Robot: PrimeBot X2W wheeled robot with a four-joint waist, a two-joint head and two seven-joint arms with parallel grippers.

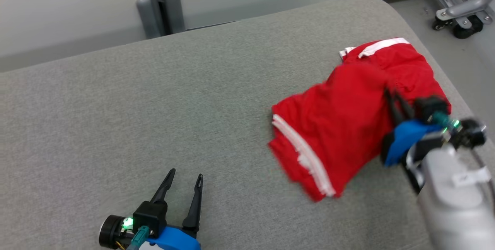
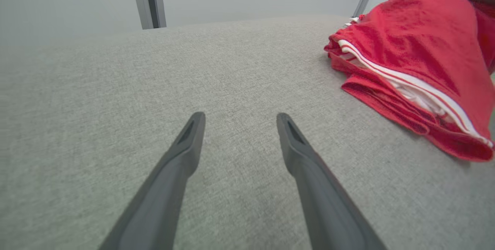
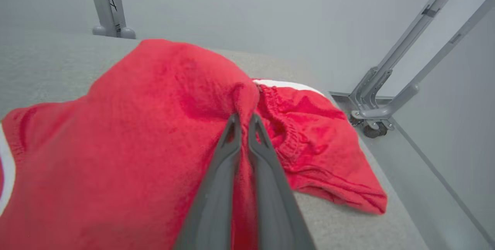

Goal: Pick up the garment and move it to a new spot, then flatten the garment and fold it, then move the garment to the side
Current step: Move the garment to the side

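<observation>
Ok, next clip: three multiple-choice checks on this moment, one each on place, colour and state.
1. Where on the grey surface does the garment lie, in the head view?
A. far left end
B. toward the right end
C. dead centre
2. What colour are the garment's stripes?
A. blue
B. yellow
C. white
3. How is the right gripper?
A. shut on a fold of the garment
B. open above it
C. shut on nothing
Answers: 1 B, the red cloth lies near the surface's rounded right corner; 2 C, white bands run along the hems; 3 A, its fingers pinch a raised ridge of cloth.
</observation>
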